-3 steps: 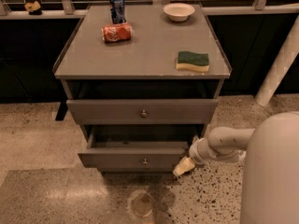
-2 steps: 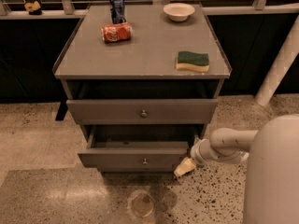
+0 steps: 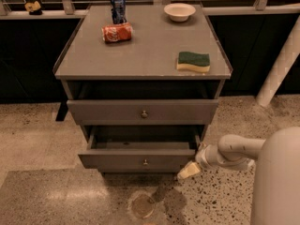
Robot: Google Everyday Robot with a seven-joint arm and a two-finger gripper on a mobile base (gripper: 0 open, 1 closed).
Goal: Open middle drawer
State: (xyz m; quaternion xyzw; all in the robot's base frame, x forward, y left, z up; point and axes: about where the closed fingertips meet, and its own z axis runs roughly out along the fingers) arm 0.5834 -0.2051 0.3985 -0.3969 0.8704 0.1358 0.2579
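The middle drawer (image 3: 137, 161) is a grey flat-fronted drawer with a small round metal knob (image 3: 145, 162). It stands pulled out from the cabinet (image 3: 140, 55), and its plain grey inside (image 3: 140, 137) shows. The taller grey drawer (image 3: 143, 111) above it is pushed further in. The lowest drawer is hidden under the pulled-out one. My gripper (image 3: 188, 171), with cream tips, is at the end of the white arm (image 3: 234, 151). It sits just off the middle drawer's front right corner, low near the floor, and holds nothing that I can see.
On the cabinet top are a blue can (image 3: 118, 7) upright, a red can (image 3: 117, 33) on its side, a white bowl (image 3: 179, 11) and a green-and-yellow sponge (image 3: 193, 62). A white pole (image 3: 279, 69) leans at the right. The speckled floor (image 3: 56, 186) lies in front.
My gripper has drifted slightly right and down, away from the drawer's front corner. The middle drawer stays pulled out the same amount.
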